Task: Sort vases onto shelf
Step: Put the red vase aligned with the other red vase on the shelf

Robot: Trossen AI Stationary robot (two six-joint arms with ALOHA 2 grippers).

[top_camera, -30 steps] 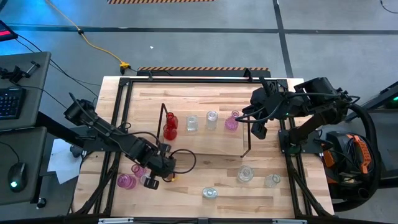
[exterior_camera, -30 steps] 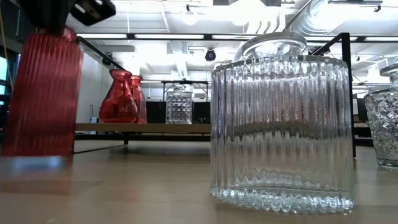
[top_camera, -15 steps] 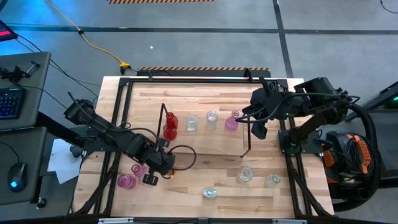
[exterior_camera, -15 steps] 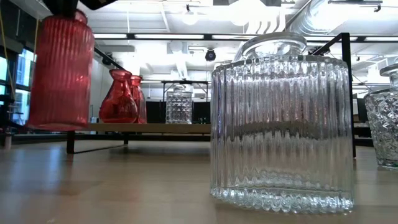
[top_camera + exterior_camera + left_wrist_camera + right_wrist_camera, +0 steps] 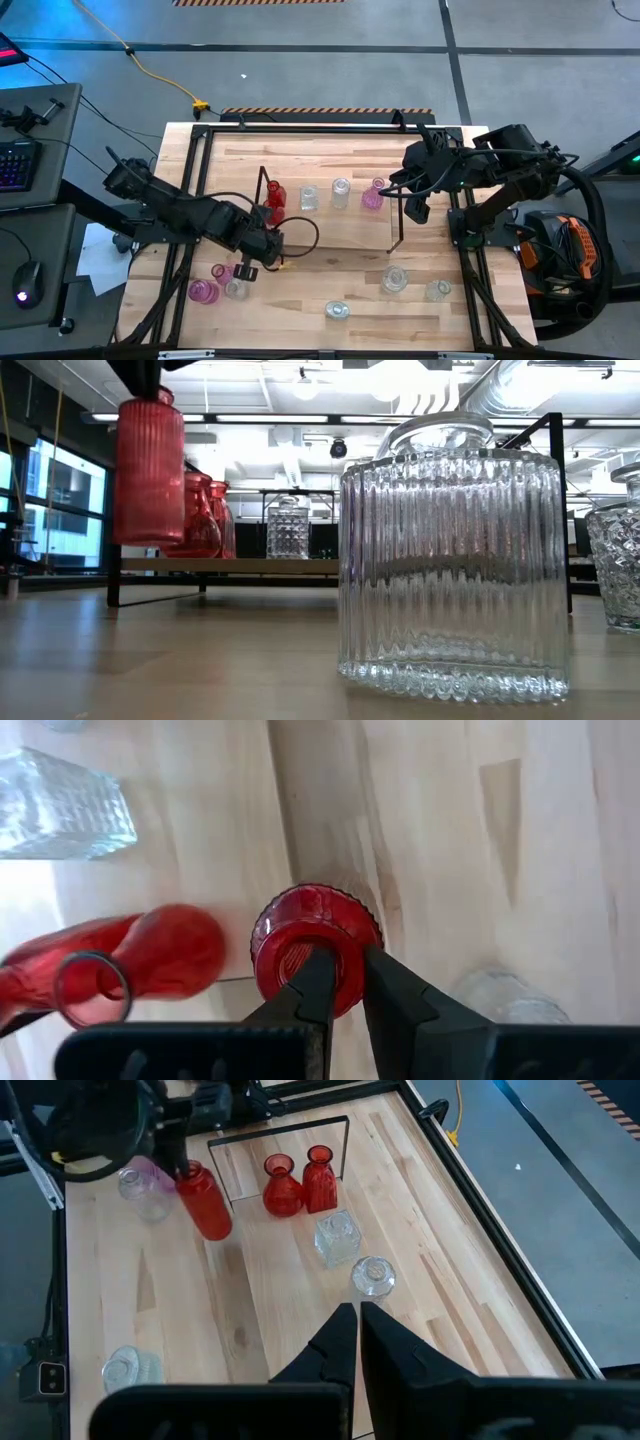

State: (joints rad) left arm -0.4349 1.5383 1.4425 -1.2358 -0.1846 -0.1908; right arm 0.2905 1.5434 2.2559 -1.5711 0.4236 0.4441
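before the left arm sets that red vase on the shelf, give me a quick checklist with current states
1. Grip: left gripper jaws closed on the ribbed red vase at its rim: ok.
2. Vase lifted off the table: ok.
3. Vase hanging upright: ok.
4. Free spot on the shelf beside the two red vases: ok.
5. Right gripper clear of the left end, waiting near the shelf's right end: ok.

A robotics lab or industrial workshop: a wooden desk edged by a black metal frame stands on grey concrete floor with hazard-striped tape; a keyboard sits left, and exposed ceiling ducts run overhead.
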